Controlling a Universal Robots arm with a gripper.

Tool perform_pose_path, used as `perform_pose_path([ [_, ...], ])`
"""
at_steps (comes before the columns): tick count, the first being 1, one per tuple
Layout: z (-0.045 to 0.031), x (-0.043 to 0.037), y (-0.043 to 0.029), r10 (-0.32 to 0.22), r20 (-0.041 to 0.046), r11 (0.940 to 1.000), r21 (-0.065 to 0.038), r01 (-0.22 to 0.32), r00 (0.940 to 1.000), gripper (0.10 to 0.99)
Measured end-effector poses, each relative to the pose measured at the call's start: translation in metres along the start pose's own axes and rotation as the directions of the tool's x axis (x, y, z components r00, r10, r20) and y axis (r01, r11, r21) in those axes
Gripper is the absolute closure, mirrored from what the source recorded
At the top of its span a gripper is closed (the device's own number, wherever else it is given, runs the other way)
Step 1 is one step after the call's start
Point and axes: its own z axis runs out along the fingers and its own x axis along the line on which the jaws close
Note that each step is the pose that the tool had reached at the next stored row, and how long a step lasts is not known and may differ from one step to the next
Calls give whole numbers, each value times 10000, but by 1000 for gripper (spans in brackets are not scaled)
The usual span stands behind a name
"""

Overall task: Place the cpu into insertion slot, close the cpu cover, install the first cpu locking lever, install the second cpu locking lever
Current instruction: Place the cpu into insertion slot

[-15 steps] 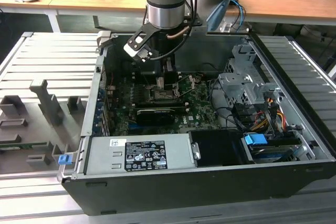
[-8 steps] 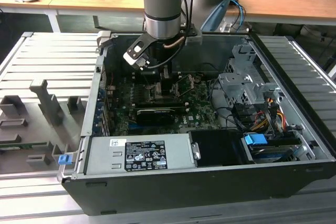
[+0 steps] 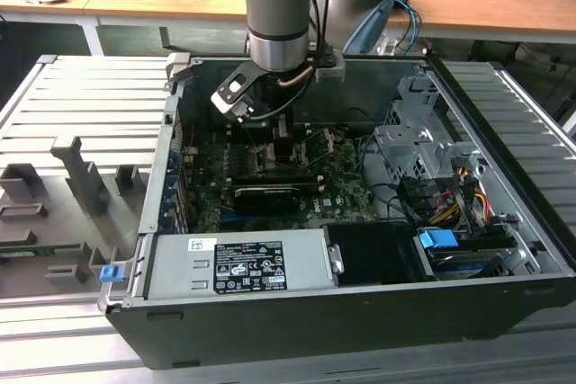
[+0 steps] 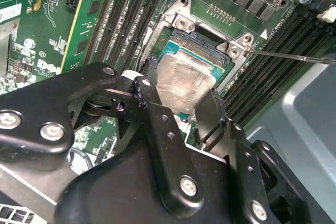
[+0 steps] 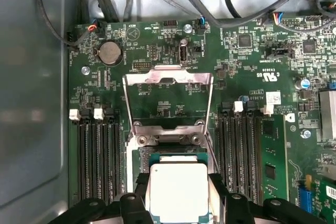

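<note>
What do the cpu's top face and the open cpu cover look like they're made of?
The cpu: likely metal, a pale silver-grey lid with a dull, slightly smeared finish and soft glare across it. The cpu cover: thin stamped sheet metal by the look, bare silver, with bright highlights along its bent edges and the board showing through its window. Whether it is steel or aluminium cannot be told.
</note>
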Motion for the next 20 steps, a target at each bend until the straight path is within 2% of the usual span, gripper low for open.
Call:
perform_pose_path([
  [2, 16, 2, -3, -351, -29, 9994, 9, 351, 9994, 561],
  [3, 41, 2, -10, -358, -30, 9994, 10, 358, 9994, 561],
  [4, 58, 2, -12, -105, -10, 9999, 6, 105, 9999, 561],
  [6, 70, 2, -13, -12, -2, 10000, 5, 12, 10000, 561],
  [20, 152, 39, -19, -85, -9, 10000, 9, 85, 10000, 561],
])
